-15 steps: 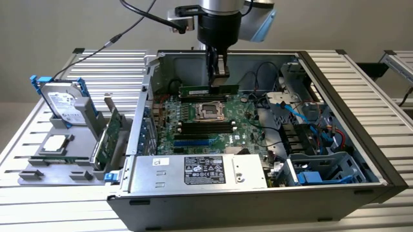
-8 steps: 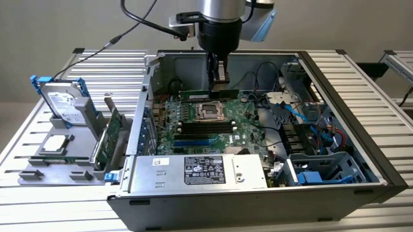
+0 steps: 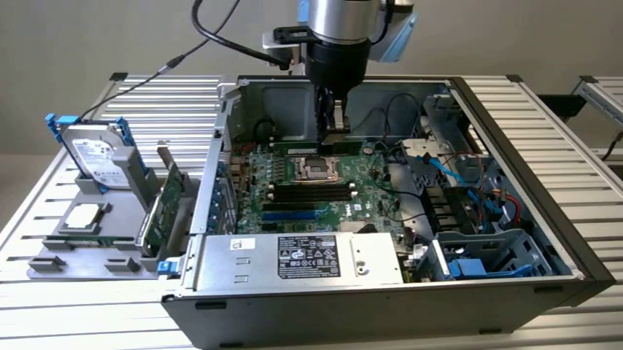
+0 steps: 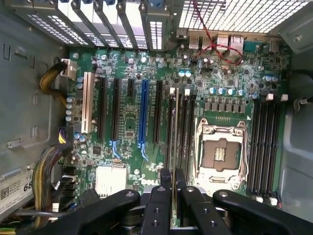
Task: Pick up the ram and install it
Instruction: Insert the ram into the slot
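Silver arm (image 3: 341,18) — black cable (image 3: 233,44) looping alongside — ending in black, screw-dotted jaws.

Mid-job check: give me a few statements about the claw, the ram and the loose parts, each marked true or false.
1. The claw is down inside the case, over the motherboard. True.
2. The claw is wide open. False: it is shut on the ram.
3. The CPU socket is uncovered. True.
4. The hard drive is mounted inside the case. False: it stands in a holder outside the case, on the exterior view's left.
5. The expansion card is plugged into the motherboard. False: it stands outside the case, beside the hard drive.
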You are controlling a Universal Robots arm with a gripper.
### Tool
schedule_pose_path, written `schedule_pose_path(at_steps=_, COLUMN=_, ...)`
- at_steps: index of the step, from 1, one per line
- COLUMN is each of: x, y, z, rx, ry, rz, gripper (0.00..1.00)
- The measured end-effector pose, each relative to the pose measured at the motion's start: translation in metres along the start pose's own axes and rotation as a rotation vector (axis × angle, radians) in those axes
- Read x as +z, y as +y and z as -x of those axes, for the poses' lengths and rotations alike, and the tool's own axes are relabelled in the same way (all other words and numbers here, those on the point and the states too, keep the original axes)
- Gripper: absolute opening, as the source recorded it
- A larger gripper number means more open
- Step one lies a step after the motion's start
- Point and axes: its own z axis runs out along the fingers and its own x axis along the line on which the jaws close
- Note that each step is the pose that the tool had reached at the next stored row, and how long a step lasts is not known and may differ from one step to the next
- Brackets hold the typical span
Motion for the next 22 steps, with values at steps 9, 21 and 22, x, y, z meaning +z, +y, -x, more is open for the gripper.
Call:
schedule_pose_path(at_steps=9, x=0.0162, y=-0.0067, z=0.000, rx=0.017, ry=-0.0007, rz=0.0015, gripper=0.15)
schedule_pose_path(at_steps=21, x=0.0382, y=-0.0004, z=0.001, rx=0.034, ry=-0.0012, rz=0.0044, gripper=0.15)
schedule_pose_path(at_steps=22, x=0.0402, y=0.0000, z=0.001, rx=0.034, ry=-0.0012, rz=0.0044, gripper=0.15)
